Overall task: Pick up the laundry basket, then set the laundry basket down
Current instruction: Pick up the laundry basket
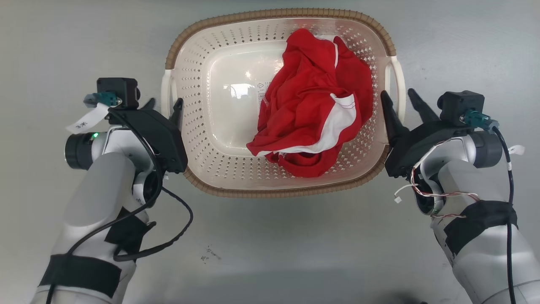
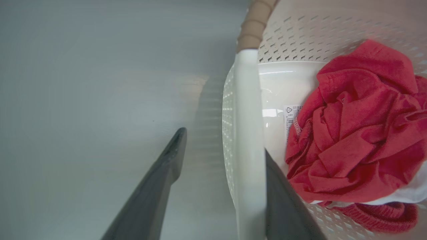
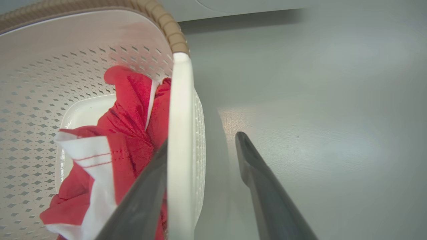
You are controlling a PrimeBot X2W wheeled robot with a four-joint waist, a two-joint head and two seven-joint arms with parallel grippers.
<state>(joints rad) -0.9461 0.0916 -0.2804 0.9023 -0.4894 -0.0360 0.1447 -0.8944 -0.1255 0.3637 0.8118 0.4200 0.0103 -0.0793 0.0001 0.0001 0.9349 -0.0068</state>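
Both the left tool (image 1: pixel 164 103) and the right tool (image 1: pixel 397 93) gape, each straddling a white handle (image 1: pixel 166 90) of the laundry basket (image 1: pixel 278 193). It sits on the grey floor (image 1: pixel 270 249) between them, holding red clothing (image 1: pixel 312 105)

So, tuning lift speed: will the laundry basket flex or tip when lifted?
Likely light and fairly stiff: the laundry basket has perforated walls. The red garment sits right of centre, so it may dip there. Smooth handles might slip.
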